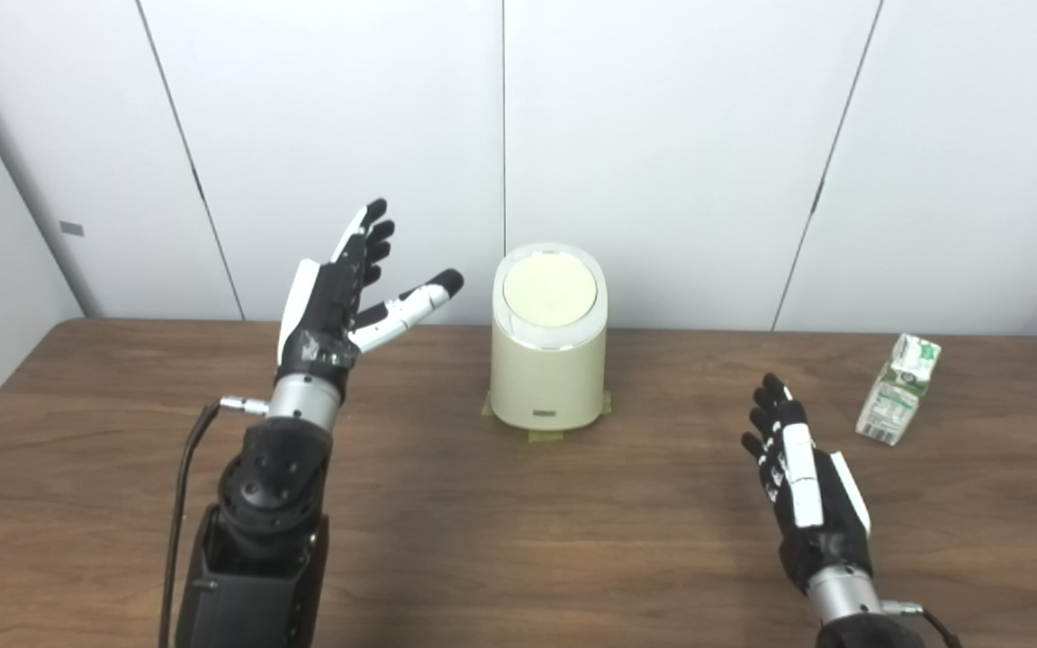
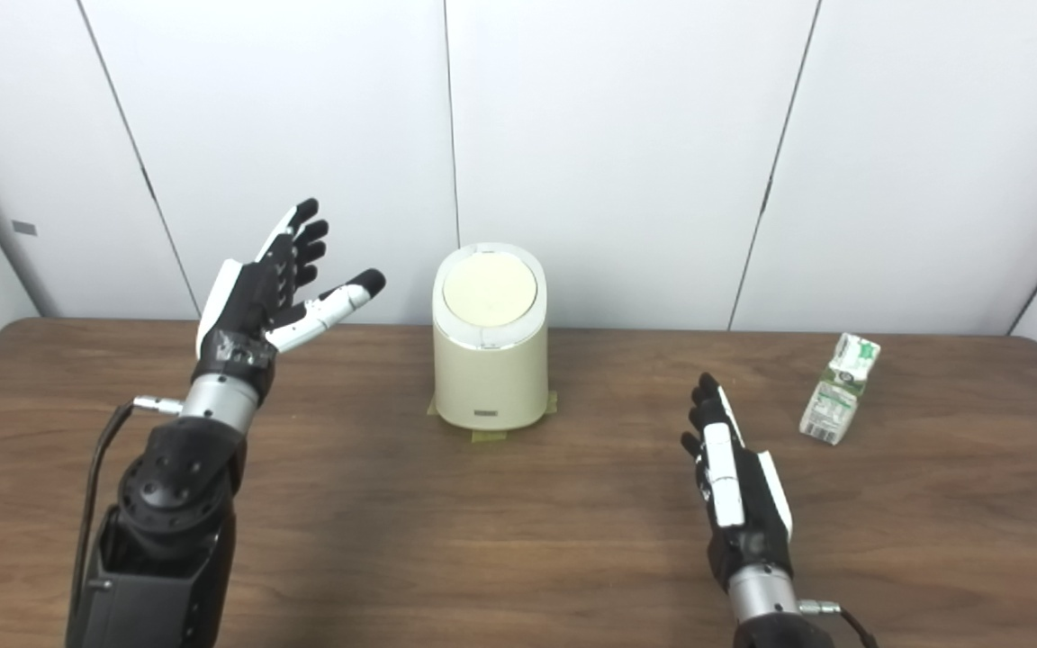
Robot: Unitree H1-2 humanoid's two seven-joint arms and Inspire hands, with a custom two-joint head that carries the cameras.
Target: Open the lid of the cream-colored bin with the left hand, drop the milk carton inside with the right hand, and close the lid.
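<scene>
The cream-colored bin (image 1: 547, 360) stands upright at the back middle of the wooden table (image 1: 518, 540), its round lid (image 1: 549, 289) shut. A small green-and-white milk carton (image 1: 898, 389) stands upright on the table at the far right. My left hand (image 1: 347, 297) is raised above the table to the left of the bin, open, fingers spread and thumb pointing toward the bin, holding nothing. My right hand (image 1: 802, 472) is low over the table at the front right, open with fingers extended, a short way left of and nearer than the carton.
White wall panels (image 1: 662, 135) rise directly behind the bin. Tape strips (image 1: 545, 437) show at the bin's base. A black cable (image 1: 181, 504) hangs beside my left forearm.
</scene>
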